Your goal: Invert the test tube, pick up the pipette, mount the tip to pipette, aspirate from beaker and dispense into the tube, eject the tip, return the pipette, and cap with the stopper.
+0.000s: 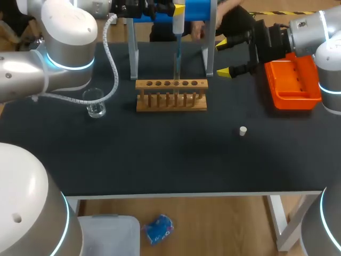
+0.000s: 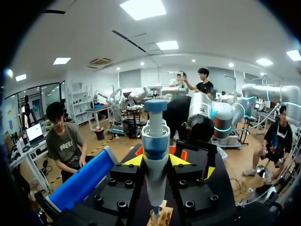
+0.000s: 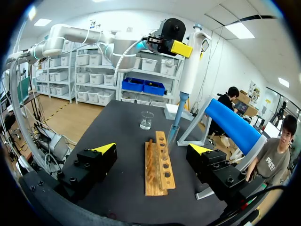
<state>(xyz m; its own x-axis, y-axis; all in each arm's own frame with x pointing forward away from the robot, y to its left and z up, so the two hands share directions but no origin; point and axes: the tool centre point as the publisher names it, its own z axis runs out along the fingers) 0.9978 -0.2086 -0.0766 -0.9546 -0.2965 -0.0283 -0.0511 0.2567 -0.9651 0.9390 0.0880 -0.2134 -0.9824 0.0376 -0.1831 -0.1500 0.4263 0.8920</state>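
The left gripper (image 2: 156,161) is clamped on the pipette (image 2: 155,141), upright, its tip (image 3: 172,134) straight below it in the test tube (image 3: 165,145) in the rack (image 1: 170,102), while the right gripper (image 1: 222,58) hangs released beside that rack.

No lettering or numbers can be read — not on the pipette (image 2: 155,160), the rack (image 1: 171,102) or the tabletop (image 1: 160,154).

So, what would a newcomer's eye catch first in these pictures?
First the blue and white pipette, held upright by the left gripper with its tip down at the wooden rack. Next the right gripper, open near the orange tray, and the small white stopper lying alone on the dark table.
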